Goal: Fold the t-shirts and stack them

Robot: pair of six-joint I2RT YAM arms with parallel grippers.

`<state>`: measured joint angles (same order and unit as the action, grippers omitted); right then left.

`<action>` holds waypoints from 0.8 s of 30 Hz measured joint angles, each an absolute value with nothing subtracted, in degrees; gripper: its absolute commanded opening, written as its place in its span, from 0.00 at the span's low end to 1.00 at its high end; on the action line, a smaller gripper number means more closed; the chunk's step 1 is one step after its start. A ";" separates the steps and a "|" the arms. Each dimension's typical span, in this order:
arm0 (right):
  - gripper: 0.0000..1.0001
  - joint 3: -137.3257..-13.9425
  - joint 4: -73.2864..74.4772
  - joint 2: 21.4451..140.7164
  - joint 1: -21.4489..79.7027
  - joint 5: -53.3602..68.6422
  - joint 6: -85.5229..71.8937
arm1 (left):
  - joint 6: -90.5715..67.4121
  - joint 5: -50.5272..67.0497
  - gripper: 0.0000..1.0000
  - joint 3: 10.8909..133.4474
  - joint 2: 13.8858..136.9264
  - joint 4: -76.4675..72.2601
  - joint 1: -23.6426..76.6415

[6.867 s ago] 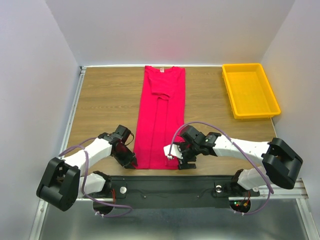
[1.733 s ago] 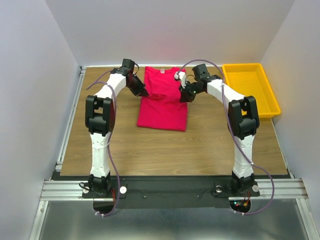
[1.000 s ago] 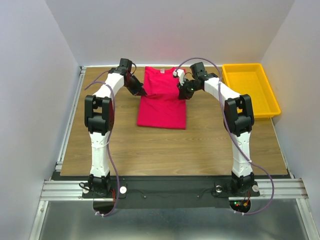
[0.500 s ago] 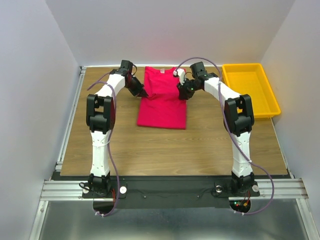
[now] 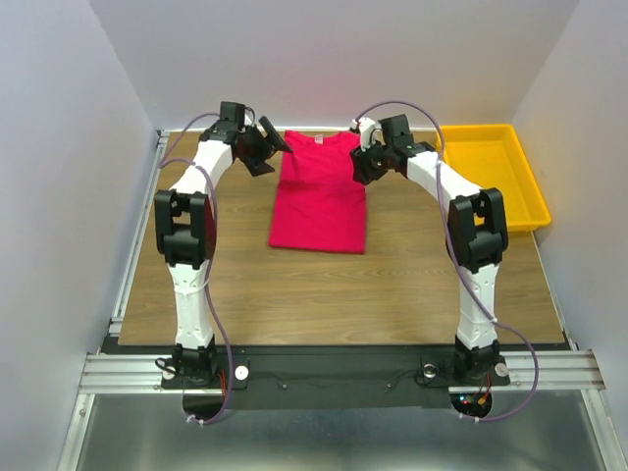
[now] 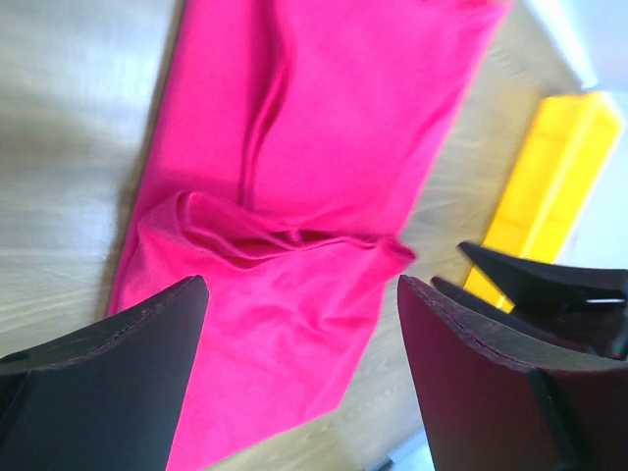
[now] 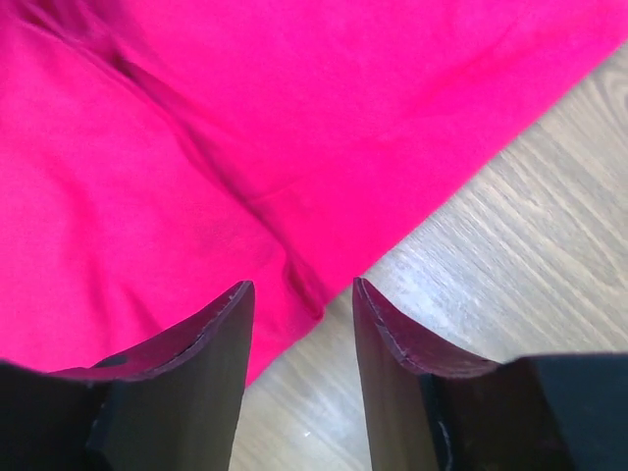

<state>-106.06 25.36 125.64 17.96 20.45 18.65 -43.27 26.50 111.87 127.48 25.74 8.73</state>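
Lying flat on the wooden desk [image 5: 294, 294], far centre: one crimson-pink t-shirt [image 5: 320, 201], folded into a long panel doubled over itself, its neck end toward the back wall and its near edge facing the arm bases. The left wrist view shows a rumpled ridge of cloth crossing the panel where an upper layer ends. Left fingers [image 6: 118, 383]: spread wide, holding nothing, hanging by the shirt's far left corner and looking down over the cloth. Right fingers [image 7: 186, 373]: parted with a clear gap, gripping nothing, poised over the shirt's right edge where cloth meets wood; whether their tips touch the fabric cannot be told from this close view. Both arms reach forward in high arches from their bases at the near edge. Yellow tray [image 5: 476, 129]: far right corner of the desk, well apart from the shirt, beyond the right arm.
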 measured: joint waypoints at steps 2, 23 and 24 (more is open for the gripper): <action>0.36 -104.22 24.27 123.52 17.87 22.72 18.15 | -41.58 26.28 0.86 111.20 124.75 24.01 8.23; 0.01 -98.65 22.17 126.45 16.84 31.16 12.08 | -28.23 36.16 0.00 98.50 122.83 14.20 10.79; 0.01 -99.02 22.24 126.82 16.84 30.15 11.66 | -27.70 35.75 0.00 98.80 123.76 14.68 10.81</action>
